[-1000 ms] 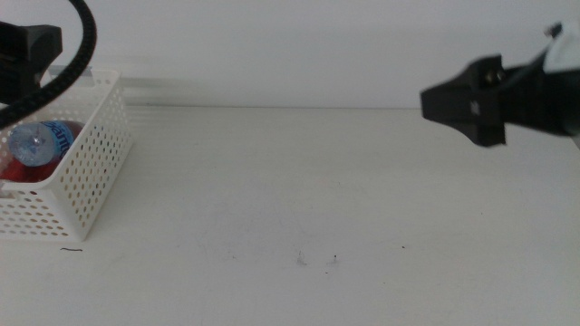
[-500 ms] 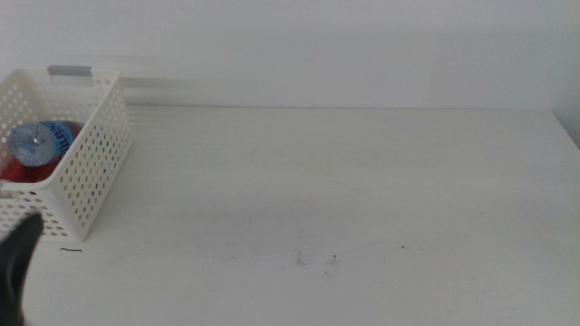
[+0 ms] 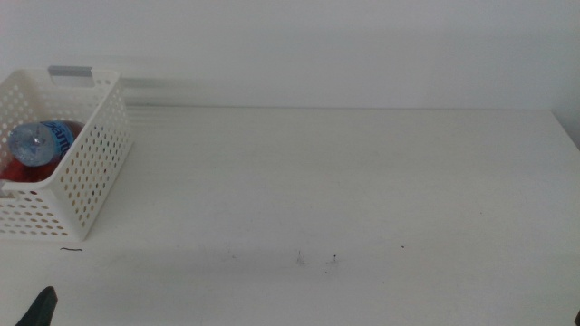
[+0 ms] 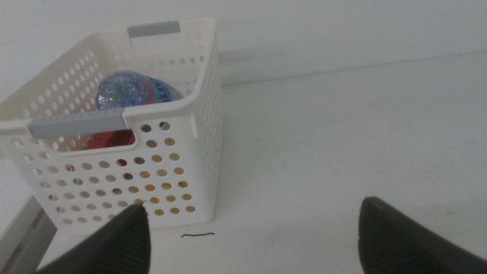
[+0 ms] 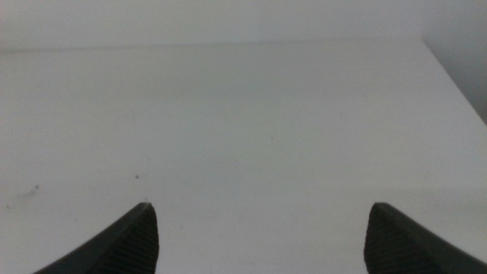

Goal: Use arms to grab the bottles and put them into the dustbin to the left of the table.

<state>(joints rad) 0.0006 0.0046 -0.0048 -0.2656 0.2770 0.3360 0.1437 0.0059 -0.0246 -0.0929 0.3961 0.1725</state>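
The white perforated dustbin [image 3: 86, 172] stands at the table's left edge. In it lie the clear water bottle with a blue label [image 3: 36, 143] and the red can [image 3: 20, 170]. The left wrist view shows the dustbin [image 4: 179, 137], the water bottle [image 4: 129, 90] and the red can [image 4: 110, 139] too. Something yellow shows through the dustbin's lower holes [image 4: 156, 202]; the yellow tea bottle is not plainly seen. My left gripper [image 4: 253, 207] is open and empty, back from the dustbin; its dark tip [image 3: 43, 308] shows at the bottom left. My right gripper [image 5: 260, 205] is open and empty over bare table.
The white table [image 3: 344, 181] has a few dark specks [image 3: 317, 260] near the front middle and a short dark mark [image 3: 71, 250] in front of the dustbin. The table's right edge [image 3: 566, 136] is near the far right. A pale wall lies behind.
Both arms have drawn back in the middle view. The left arm left its place over the dustbin and sank to the bottom left corner; the right gripper left the right side.
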